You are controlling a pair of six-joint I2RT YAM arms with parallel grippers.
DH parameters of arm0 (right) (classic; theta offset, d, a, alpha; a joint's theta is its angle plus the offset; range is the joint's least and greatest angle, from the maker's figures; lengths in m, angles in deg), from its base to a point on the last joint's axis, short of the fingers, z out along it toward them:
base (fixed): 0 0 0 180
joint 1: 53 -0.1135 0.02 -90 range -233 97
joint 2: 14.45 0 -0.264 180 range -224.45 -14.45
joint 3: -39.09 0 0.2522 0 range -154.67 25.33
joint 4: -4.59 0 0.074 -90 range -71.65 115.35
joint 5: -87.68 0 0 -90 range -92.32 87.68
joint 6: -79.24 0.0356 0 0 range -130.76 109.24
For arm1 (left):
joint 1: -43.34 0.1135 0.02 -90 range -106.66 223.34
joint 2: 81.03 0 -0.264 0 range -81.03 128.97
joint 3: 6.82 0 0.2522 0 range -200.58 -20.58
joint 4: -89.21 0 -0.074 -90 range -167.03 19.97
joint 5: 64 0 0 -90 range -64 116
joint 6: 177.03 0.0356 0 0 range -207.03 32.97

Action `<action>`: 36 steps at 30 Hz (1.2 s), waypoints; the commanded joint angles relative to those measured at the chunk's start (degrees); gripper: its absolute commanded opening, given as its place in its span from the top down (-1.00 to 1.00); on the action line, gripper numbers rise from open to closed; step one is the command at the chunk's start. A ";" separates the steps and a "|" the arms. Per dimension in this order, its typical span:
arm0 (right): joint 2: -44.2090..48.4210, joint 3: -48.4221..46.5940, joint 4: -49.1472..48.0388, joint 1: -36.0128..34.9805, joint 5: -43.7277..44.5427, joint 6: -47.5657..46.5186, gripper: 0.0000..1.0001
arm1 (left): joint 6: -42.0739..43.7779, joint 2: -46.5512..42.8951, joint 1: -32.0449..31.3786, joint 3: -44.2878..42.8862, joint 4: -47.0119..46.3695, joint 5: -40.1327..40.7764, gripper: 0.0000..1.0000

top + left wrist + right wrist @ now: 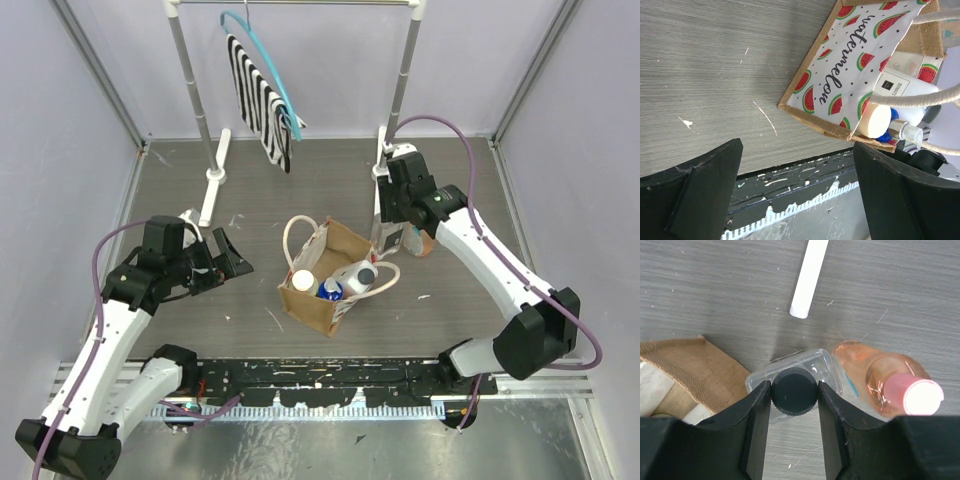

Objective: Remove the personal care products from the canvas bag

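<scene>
The canvas bag (318, 300) stands mid-table, and its watermelon-print outer side shows in the left wrist view. Inside it are a cream-capped bottle (302, 281), a blue-capped bottle (330, 291) and a white squarish bottle (352, 275). My right gripper (794, 391) is shut on the dark cap of the clear grey bottle (812, 365), held upright just right of the bag (685, 370). The peach bottle with a pink cap (917, 396) stands on the table right beside it. My left gripper (222, 258) is open and empty, left of the bag.
A clothes rack (212, 150) stands at the back with a striped cloth (260, 105) on a blue hanger. One white rack foot (809, 277) lies just beyond the clear bottle. The black rail (320, 375) runs along the table's near edge.
</scene>
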 commanded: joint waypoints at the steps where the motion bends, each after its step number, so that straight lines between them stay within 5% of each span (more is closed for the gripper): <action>1: 6.39 0.58 -10.57 0.09 1.22 1.20 0.67 | 0.46 -0.69 -0.19 -1.48 0.65 0.50 -0.98; 6: 7.99 2.30 -10.38 0.11 1.64 1.38 -0.24 | 0.98 -1.39 -0.21 -3.01 0.51 0.65 -0.98; 9: 9.30 1.14 -9.42 -0.10 0.92 1.70 -0.49 | 2.14 -1.02 -0.91 -5.63 2.42 2.13 -0.98; 14: 12.40 -3.19 -7.57 -3.41 -6.43 3.67 -0.39 | 3.58 1.78 -5.31 -14.58 6.23 6.37 -0.97; 20: 10.18 -6.71 -0.94 -12.23 -8.25 8.49 -0.26 | 2.73 9.61 -20.36 -23.56 7.68 13.69 -0.94; 29: 11.68 4.78 0.65 -16.04 -9.26 15.64 -0.16 | 1.34 22.03 -37.91 -27.21 3.31 23.02 -0.94; 36: 11.13 11.52 -3.58 -16.01 -11.86 16.53 -0.18 | 0.95 30.51 -41.94 -29.68 3.20 32.67 -0.97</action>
